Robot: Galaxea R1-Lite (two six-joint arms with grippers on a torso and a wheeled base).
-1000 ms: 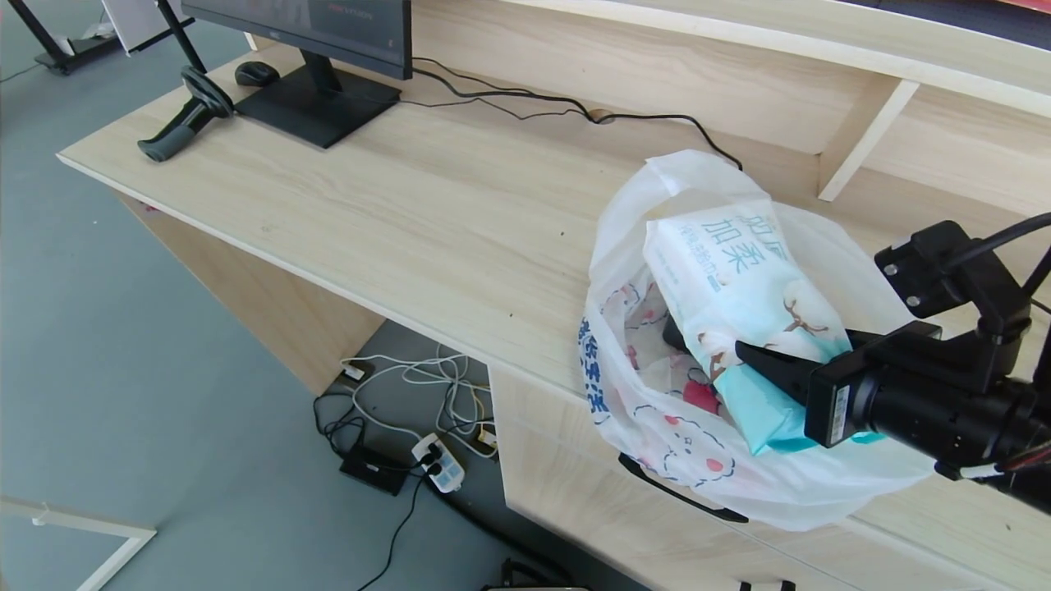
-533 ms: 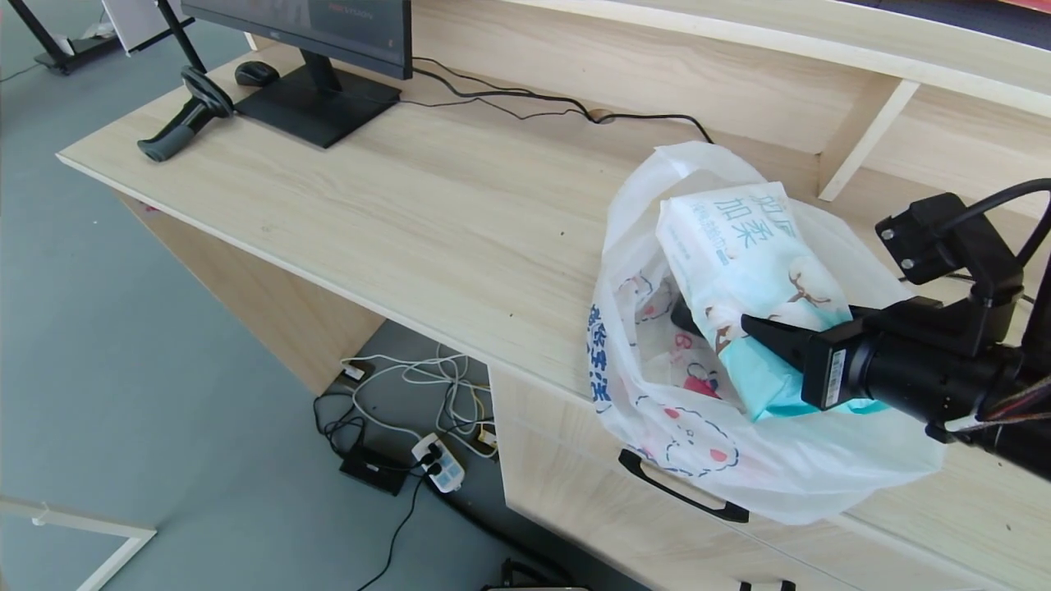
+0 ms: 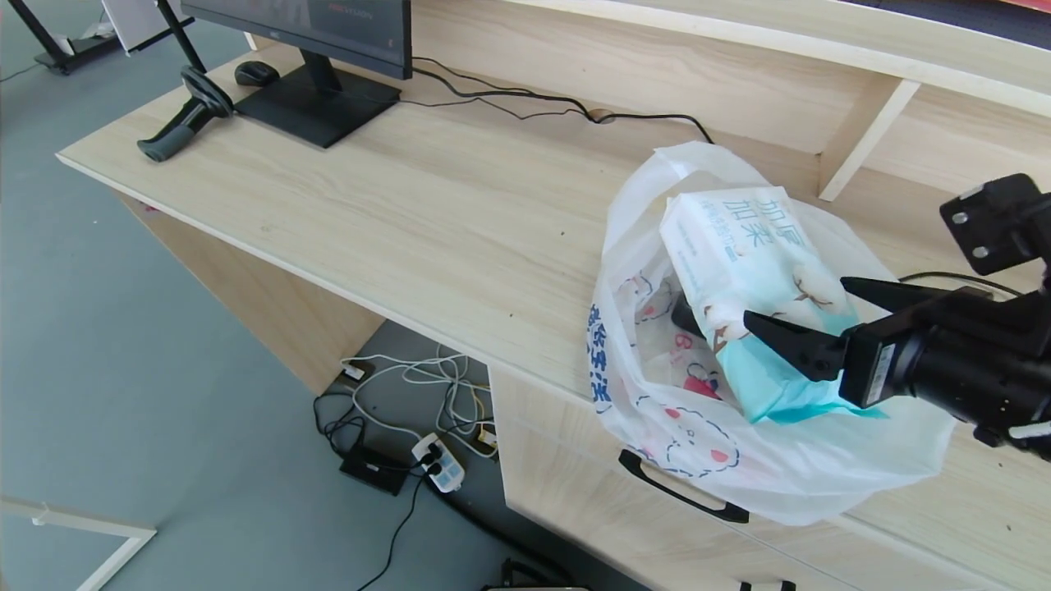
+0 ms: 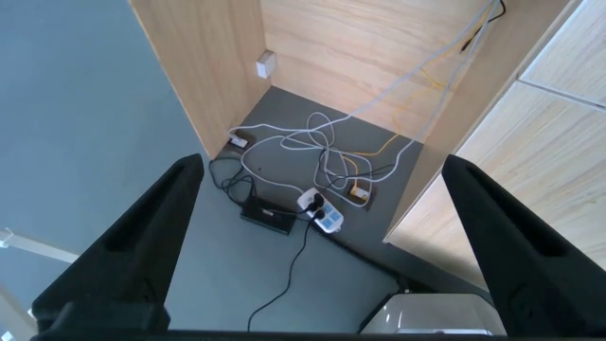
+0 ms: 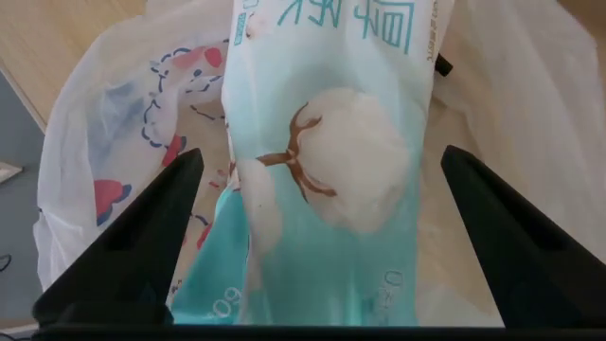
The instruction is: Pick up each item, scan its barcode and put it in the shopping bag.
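Note:
A white and teal pack of tissues (image 3: 751,279) (image 5: 331,161) lies in the open mouth of the white printed shopping bag (image 3: 657,410) (image 5: 123,161) at the counter's front edge. My right gripper (image 3: 809,316) (image 5: 322,237) is open just behind the pack, one finger on each side of its near end, not touching it. The black handheld barcode scanner (image 3: 185,115) lies at the counter's far left. My left gripper (image 4: 322,237) is open and empty, hanging over the floor beside the counter.
A monitor stand (image 3: 316,98) and mouse (image 3: 256,74) sit at the back left, with a cable (image 3: 525,103) running across the counter (image 3: 394,205). A raised shelf (image 3: 862,98) stands behind the bag. Below are a drawer handle (image 3: 681,492) and a power strip with cords (image 4: 317,204).
My right gripper has let go of the tissue pack and drawn back to the right. The pack has settled in the bag.

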